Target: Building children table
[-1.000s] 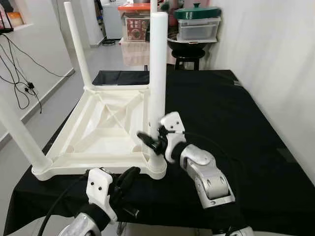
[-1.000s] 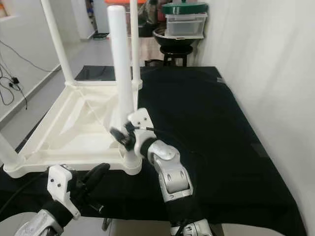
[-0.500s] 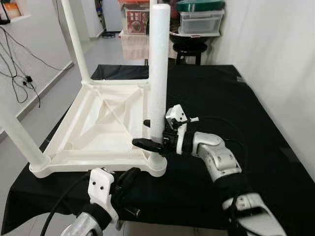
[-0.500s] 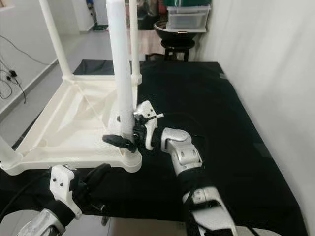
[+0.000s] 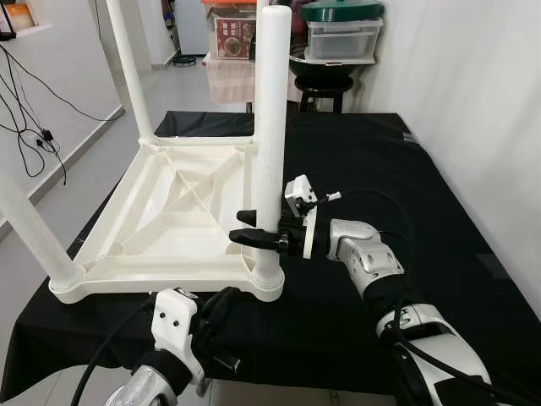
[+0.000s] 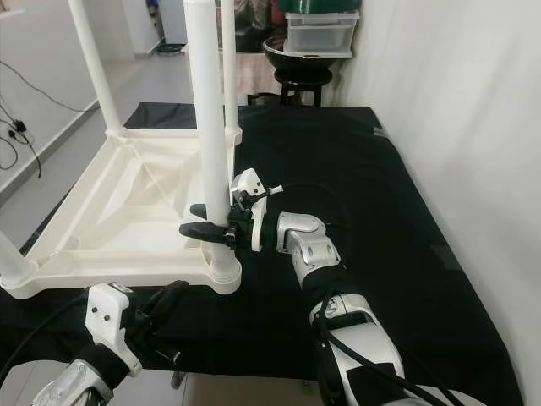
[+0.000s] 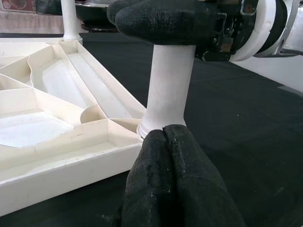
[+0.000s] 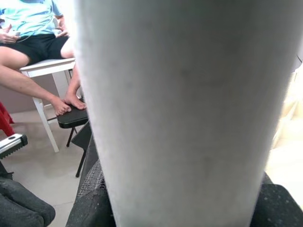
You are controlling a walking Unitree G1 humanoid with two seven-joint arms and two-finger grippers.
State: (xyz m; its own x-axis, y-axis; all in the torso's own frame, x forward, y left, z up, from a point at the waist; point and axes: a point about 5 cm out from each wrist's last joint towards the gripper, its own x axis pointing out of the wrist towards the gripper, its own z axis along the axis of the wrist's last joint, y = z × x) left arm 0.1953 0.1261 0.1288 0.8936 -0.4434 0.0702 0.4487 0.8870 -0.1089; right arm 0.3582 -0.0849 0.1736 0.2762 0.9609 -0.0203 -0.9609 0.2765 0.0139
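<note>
Gripping near leg [image 5: 271,127] low with our right claw [image 5: 254,229], likely to seat it | upturned children's table [image 5: 169,220] on black-draped table [image 5: 406,194] | left claw [image 5: 215,313] closed, empty, idle at front edge.

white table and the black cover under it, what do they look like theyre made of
The upside-down table looks like moulded plastic: matte white, with cast ribs across its underside and tube legs; the right gripper grips the near leg. The black cover looks like cloth, dull and faintly creased.
</note>
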